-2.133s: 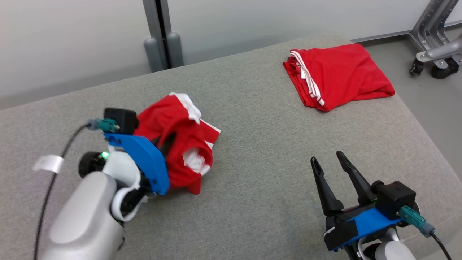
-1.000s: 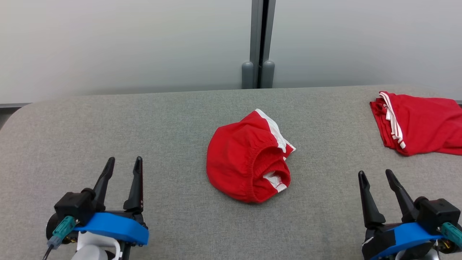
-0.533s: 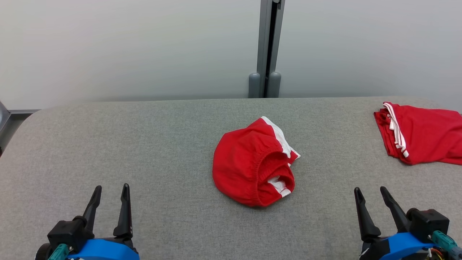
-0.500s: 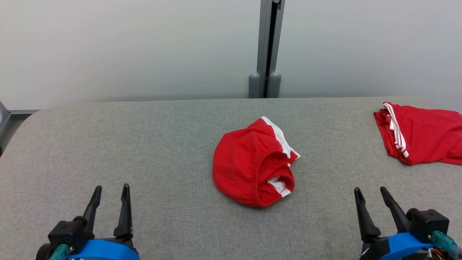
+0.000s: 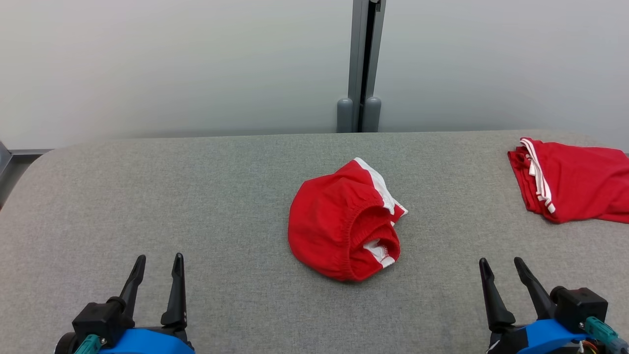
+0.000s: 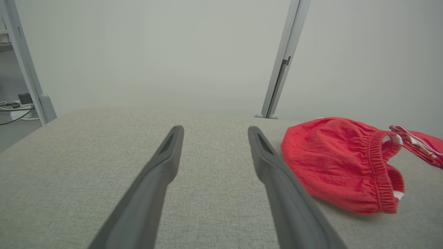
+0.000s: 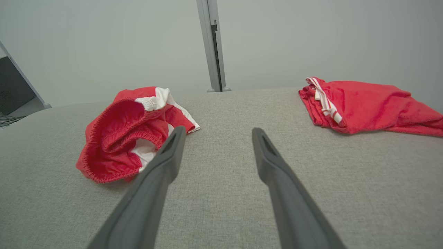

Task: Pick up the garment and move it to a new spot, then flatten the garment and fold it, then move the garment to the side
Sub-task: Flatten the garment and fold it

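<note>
Grey cushion (image 5: 196, 196): crumpled red garment (image 5: 339, 231), waistband gaping, white-trimmed; my left gripper (image 5: 159, 257) and right gripper (image 5: 500, 261) flank it, both spread, empty.

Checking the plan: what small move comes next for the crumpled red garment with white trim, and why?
Probably reach the open left gripper toward the crumpled red garment: it lies bunched, untouched, on the grey fabric surface; the right gripper is open too.
</note>
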